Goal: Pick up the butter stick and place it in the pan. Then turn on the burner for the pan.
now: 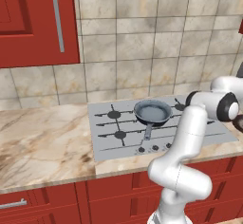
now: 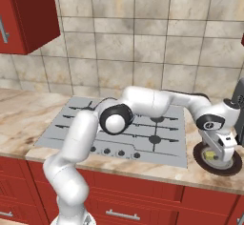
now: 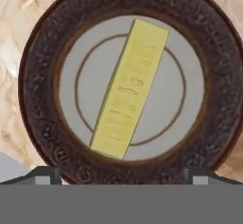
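Hand view: butter stick (image 3: 129, 89) lies mid-frame on a plate (image 3: 38, 76); gripper (image 3: 121, 173) fingers spread wide. It looks soft and slippery; pinch its long sides.

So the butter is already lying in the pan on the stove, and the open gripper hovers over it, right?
Not quite. The butter stick lies on a dark-rimmed plate on the counter, as the hand view shows. The pan on the stove holds nothing. The open gripper does hover over the butter.
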Tool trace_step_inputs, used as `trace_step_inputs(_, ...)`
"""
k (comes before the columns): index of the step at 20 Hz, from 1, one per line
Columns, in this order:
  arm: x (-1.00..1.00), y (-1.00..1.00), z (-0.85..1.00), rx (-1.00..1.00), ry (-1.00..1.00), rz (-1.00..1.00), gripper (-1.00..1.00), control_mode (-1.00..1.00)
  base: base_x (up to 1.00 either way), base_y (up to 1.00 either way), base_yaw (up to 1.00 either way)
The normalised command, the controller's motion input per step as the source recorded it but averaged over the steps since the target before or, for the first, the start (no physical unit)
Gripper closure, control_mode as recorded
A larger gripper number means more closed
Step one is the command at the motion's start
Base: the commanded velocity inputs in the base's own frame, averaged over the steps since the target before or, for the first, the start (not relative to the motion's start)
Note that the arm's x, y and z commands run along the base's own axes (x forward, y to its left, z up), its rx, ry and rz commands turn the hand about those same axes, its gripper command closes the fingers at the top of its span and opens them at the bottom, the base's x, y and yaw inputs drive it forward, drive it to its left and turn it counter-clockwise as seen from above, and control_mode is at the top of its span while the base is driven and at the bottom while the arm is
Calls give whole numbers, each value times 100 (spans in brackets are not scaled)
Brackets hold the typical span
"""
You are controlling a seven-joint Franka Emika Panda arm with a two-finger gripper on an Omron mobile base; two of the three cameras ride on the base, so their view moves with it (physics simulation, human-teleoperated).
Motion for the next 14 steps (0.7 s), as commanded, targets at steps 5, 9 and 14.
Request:
trace_step_inputs(5, 11, -1, -27, 0, 0, -1, -100, -100, 0, 0, 0)
trace_step_inputs(9, 11, -9, -24, 0, 0, -2, -100, -100, 0, 0, 0)
trace_step_inputs(14, 15, -15, -14, 0, 0, -2, -100, -100, 0, 0, 0)
